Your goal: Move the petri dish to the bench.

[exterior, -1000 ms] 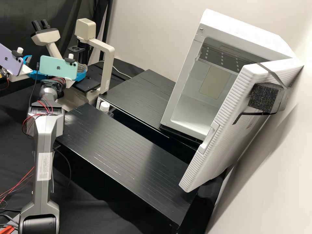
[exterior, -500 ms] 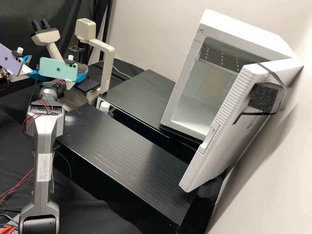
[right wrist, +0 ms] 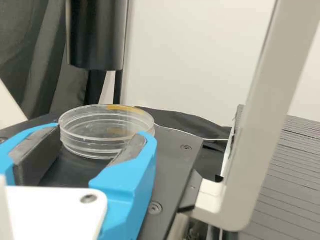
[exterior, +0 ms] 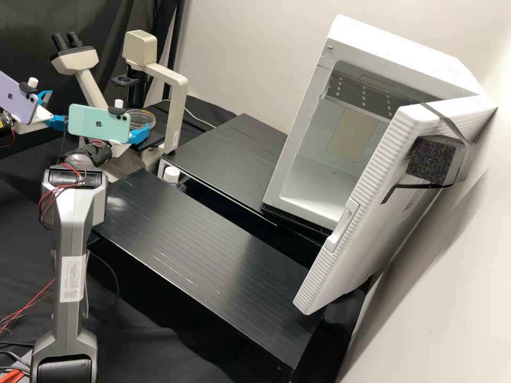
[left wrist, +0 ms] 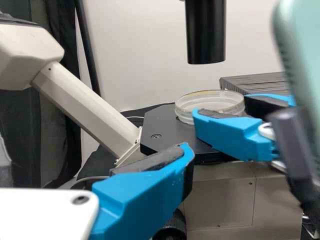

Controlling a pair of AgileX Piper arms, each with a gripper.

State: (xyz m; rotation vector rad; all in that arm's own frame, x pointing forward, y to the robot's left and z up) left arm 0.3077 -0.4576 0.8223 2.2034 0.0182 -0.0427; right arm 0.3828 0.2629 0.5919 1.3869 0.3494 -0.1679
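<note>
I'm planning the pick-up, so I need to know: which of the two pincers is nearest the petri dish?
The right pincer: its open blue fingers are right by the petri dish on the microscope stage. The left pincer stands farther off.

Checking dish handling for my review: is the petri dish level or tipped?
Level: in both wrist views the dish sits flat over the black stage.

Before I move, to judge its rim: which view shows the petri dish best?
The right wrist view: the petri dish is largest, the right gripper covering little. The left wrist and high views show it smaller, partly behind that gripper.
</note>
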